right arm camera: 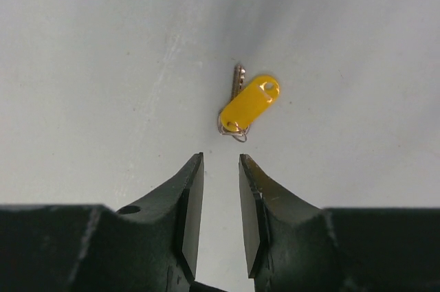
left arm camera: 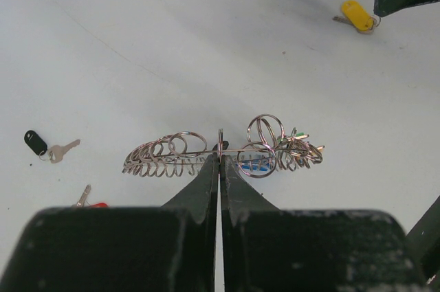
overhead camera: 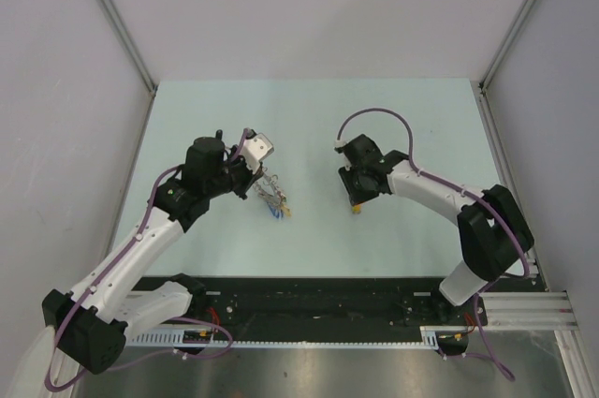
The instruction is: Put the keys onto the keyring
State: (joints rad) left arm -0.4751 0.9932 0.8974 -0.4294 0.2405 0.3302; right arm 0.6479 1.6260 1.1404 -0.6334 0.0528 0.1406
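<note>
The left gripper (left arm camera: 220, 158) is closed, its two dark fingers pressed together on the wire of the keyring (left arm camera: 172, 151), which is seen edge-on from the left wrist with its small split rings and coloured tags fanned out to either side. This grip is judged to present the ring steadily so that a key can be brought to it; the ring is held clear of the table. The right gripper (right arm camera: 220, 161) is partly open and holds nothing. Its fingertips are pointed down at the yellow key (right arm camera: 249, 103), which lies flat on the table just beyond them, apart from both fingers, with its small loop at the near end and its blade angled away. This position is judged to be an approach for a pick-up. The black key (left arm camera: 42, 146) and the red key (left arm camera: 93, 201) lie loose on the table to the left of the ring, well apart from the yellow key. None of the three keys is yet on the ring. The table (overhead camera: 374, 117) is a pale, matt, lightly scuffed sheet, enclosed by plain light walls (overhead camera: 309, 5) in metal framing, with a dark rail (overhead camera: 328, 300) along the near edge.
</note>
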